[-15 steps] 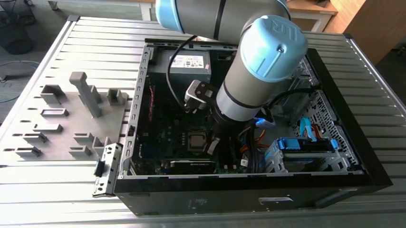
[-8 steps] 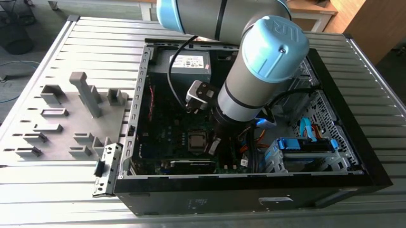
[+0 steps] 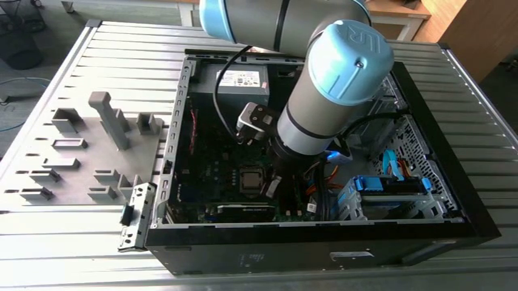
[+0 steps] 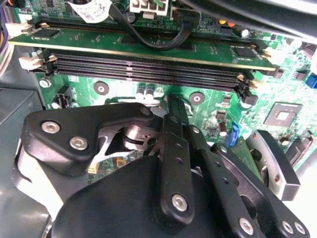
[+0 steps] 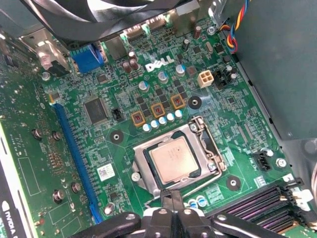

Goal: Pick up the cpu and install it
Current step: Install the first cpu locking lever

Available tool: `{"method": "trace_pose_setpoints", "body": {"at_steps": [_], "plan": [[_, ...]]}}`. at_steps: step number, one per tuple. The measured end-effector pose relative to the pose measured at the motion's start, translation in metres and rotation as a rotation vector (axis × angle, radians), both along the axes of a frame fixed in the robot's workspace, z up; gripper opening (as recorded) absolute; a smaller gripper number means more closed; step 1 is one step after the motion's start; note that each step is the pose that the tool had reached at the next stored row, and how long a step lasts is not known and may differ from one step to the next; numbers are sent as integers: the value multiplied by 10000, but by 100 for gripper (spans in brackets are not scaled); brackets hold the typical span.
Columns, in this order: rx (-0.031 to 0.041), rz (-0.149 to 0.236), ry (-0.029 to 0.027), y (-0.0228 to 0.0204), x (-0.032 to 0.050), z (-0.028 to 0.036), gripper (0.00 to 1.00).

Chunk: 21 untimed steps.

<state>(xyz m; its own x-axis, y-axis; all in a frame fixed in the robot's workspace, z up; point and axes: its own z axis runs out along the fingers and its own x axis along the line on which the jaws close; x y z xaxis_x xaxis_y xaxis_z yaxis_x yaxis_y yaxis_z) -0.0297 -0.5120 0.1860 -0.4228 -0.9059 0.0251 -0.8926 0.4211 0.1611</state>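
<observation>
My black two-finger claw is clenched on nothing, tips together just at the 6 o'clock edge of the steel socket frame on the green motherboard. The silvery-grey square cpu already sits in the socket. Judgement: install step, seating stage; it calls for a gentle, square touch.

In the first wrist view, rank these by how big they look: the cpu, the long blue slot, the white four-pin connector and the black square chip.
Largest to smallest as they appear:
1. long blue slot, by length
2. cpu
3. black square chip
4. white four-pin connector

The cpu lies in its socket, all on the same board.
</observation>
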Motion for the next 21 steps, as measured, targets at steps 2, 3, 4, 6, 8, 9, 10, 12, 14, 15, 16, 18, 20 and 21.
{"method": "trace_pose_setpoints", "body": {"at_steps": [2, 3, 4, 6, 8, 9, 10, 12, 14, 15, 16, 18, 20, 21], "plan": [[0, 2, 0, 0, -1, 0, 11], [1, 1, 1, 0, -1, 0, 11], [1, 0, 0, 0, -2, 0, 11], [1, 0, 0, 0, -2, 0, 11], [0, 0, 0, 0, -2, 0, 11], [0, 0, 1, 0, -2, 0, 11], [2, 0, 0, 0, -2, 2, 11], [3, 0, 0, 0, -2, 5, 11], [4, -1, -1, 1, -2, 11, 11], [4, -1, 0, 1, -2, 14, 11], [4, -1, -1, 1, -2, 17, 11], [4, -1, -1, 0, -2, 25, 11], [-5, -2, 7, -1, -4, 40, 11], [-1, -2, 3, 0, -3, 46, 11]]}}
